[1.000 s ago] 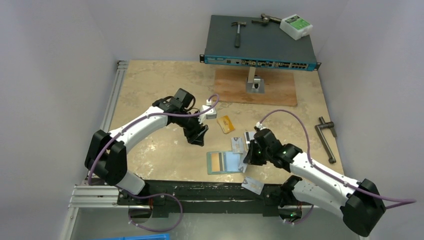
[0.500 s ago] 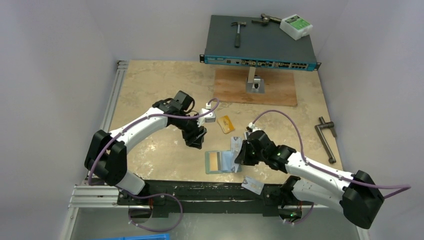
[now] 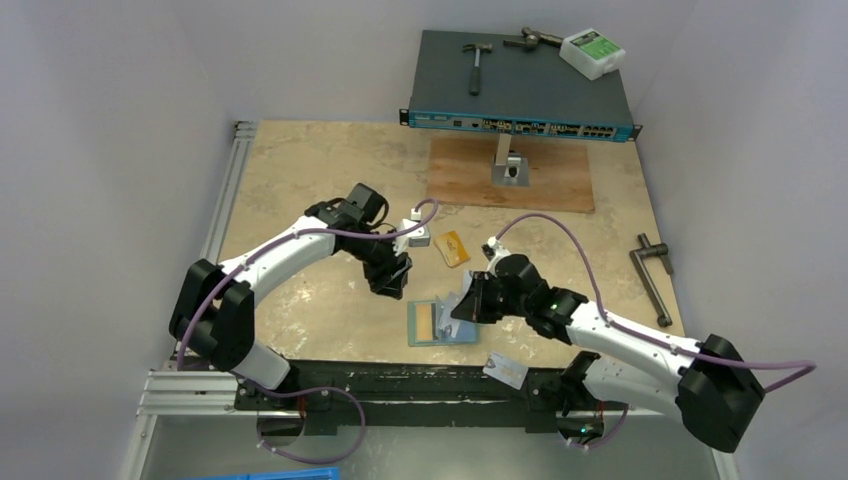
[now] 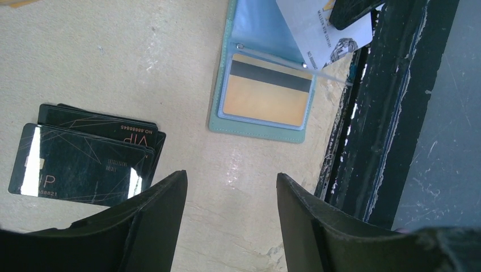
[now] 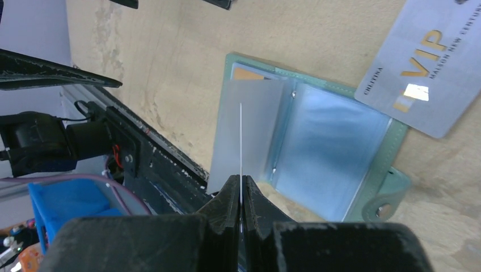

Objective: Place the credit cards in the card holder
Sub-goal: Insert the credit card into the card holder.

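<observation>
Silver card (image 5: 439, 85): "VIP", "MAISON NEW CENTURY". Black cards (image 4: 79, 164): "VIP" on both; the upper one also carries "NO 8888…", later digits unclear.

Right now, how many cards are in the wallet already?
Done: one striped orange card sits in a sleeve of the open teal card holder. In hand: the right gripper is shut on a silver card at the holder. Left: a silver VIP card beside the holder, a loose orange card, maybe the black VIP cards by the left gripper.

Teal card holder (image 4: 255, 130), pale-blue lining; silver card (image 5: 434, 62), gold lettering; orange card (image 3: 452, 248).
</observation>
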Motion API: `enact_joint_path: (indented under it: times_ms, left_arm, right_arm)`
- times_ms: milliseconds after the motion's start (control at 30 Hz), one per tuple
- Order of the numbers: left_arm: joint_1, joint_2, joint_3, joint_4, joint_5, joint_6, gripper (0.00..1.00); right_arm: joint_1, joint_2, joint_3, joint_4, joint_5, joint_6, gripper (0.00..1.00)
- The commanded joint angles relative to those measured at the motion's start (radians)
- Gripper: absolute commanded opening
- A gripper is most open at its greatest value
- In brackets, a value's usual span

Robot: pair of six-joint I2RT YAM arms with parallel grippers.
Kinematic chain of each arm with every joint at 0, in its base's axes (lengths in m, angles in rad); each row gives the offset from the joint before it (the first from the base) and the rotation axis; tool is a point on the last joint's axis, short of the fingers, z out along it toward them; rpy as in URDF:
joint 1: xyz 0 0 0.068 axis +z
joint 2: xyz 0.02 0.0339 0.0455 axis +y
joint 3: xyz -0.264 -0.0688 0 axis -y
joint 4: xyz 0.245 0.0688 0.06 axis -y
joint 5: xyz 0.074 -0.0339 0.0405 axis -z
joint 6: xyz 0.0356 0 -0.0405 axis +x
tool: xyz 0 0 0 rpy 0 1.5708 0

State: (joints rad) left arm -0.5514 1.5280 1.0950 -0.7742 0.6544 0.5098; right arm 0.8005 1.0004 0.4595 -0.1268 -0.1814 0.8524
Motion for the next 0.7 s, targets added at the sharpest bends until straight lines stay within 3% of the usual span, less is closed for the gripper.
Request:
enact_joint_path:
  times_ms: [0,167,200,267,333,500,600,667]
  left_arm:
    - [0.015,-0.036,-0.028,0.031,0.039,0.022,0.59]
    - [0.023,-0.148,-0.045,0.04,0.065,0.029,0.65]
    - [0.023,-0.164,-0.044,0.042,0.04,0.037,0.69]
    - [0.022,-0.18,-0.023,0.016,-0.016,0.065,0.9]
    - [0.023,-0.196,0.005,-0.016,-0.079,0.083,0.96]
    - [0.022,-0.254,0.038,-0.051,-0.264,0.087,1.0]
    - [0.048,-0.317,0.004,0.075,-0.478,-0.102,1.0]
    - [0.125,-0.343,-0.028,0.097,-0.465,-0.172,1.0]
  right_arm:
    - [0.003,0.081,0.005,0.12,-0.094,-0.032,0.0]
    - [0.003,0.194,0.026,0.141,-0.108,-0.055,0.0]
    - [0.003,0.199,0.029,0.131,-0.104,-0.057,0.0]
    - [0.002,0.194,0.033,0.128,-0.099,-0.057,0.0]
    - [0.001,0.187,0.037,0.11,-0.098,-0.055,0.0]
    - [-0.025,0.173,0.035,0.108,-0.135,-0.064,0.0]
    - [-0.049,0.152,0.03,0.117,-0.167,-0.07,0.0]
    - [-0.062,0.132,0.02,0.133,-0.202,-0.069,0.0]
